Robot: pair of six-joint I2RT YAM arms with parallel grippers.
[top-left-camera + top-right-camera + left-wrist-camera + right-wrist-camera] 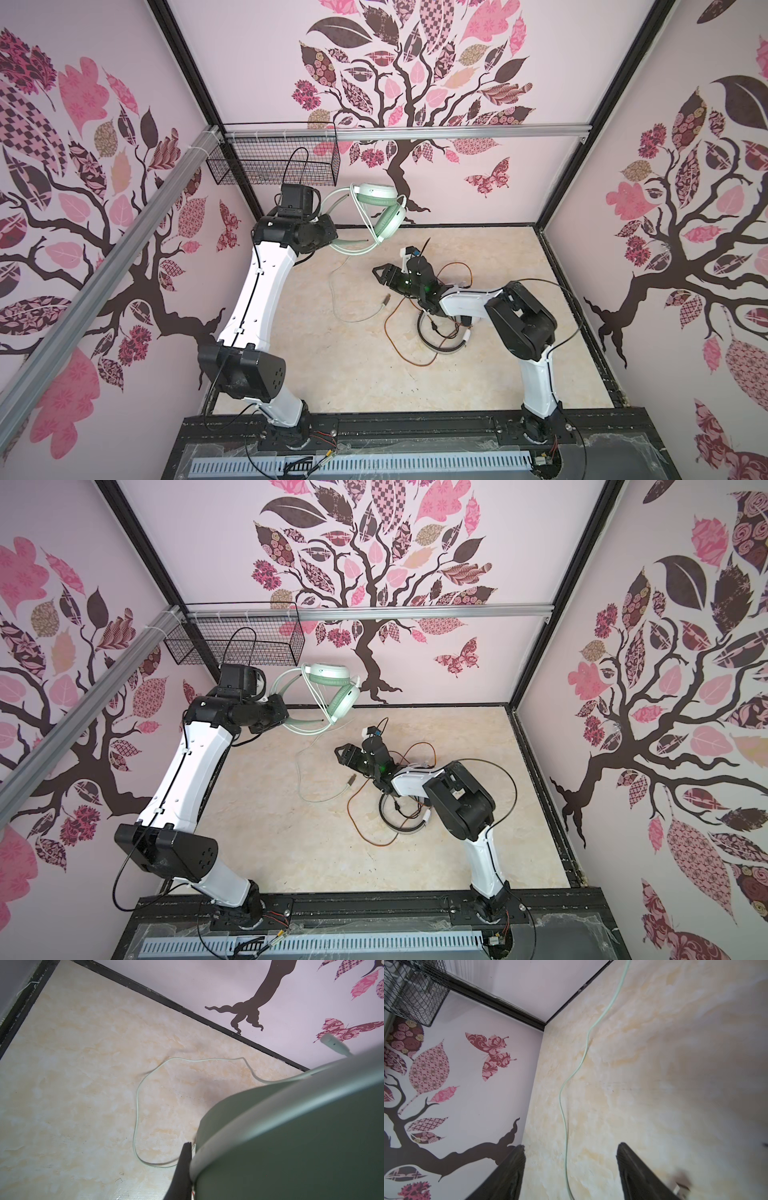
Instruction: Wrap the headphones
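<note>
My left gripper [329, 240] is shut on the headband of the mint-green and white headphones [383, 206], holding them in the air near the back wall. In the left wrist view the headband [291, 1126] hides one finger. Their pale green cable [333, 286] hangs down, loops on the floor and ends in a plug [386, 299]. My right gripper [379, 274] is open well above the floor; in the right wrist view the cable [562, 1105] runs on the floor between its fingers [517, 1165], untouched. The white and black headphones [442, 347] lie under the right arm, their orange-red cable [395, 332] spread out.
A black wire basket [274, 164] hangs on the back wall at the left, just behind the left wrist. The pink patterned walls close in the floor [332, 374] on three sides. The black rail [415, 424] with both arm bases runs along the front.
</note>
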